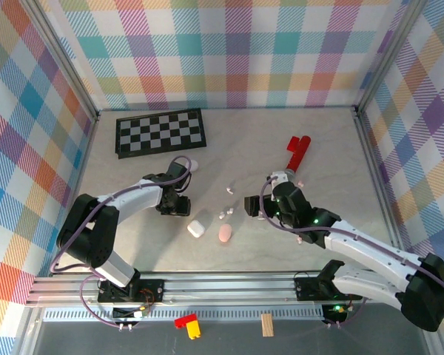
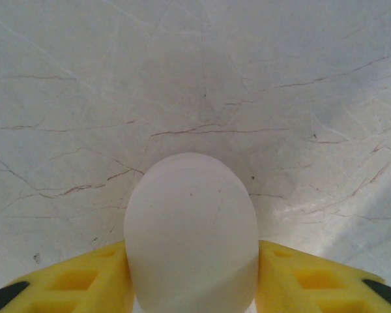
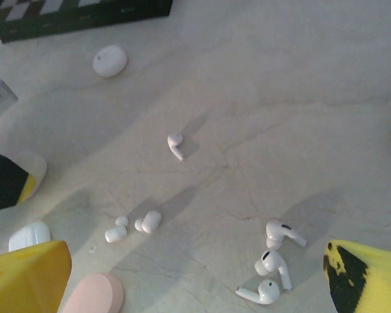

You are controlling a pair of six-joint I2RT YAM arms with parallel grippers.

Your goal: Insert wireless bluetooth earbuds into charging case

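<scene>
The left gripper (image 2: 191, 280) is pinching a white case (image 2: 190, 222) in its jaws on the surface (image 2: 195, 72), probably steadying it for loading. The right gripper (image 3: 195, 261) is hovering, jaws spread, above the earbuds (image 3: 272, 264).

1. From above and behind the arms, we look down on the whole table (image 1: 325, 148).
2. Our left wrist camera faces down, right up against a white case (image 2: 190, 235).
3. Our right wrist camera slants over earbuds (image 3: 272, 262) the top view shares.
</scene>
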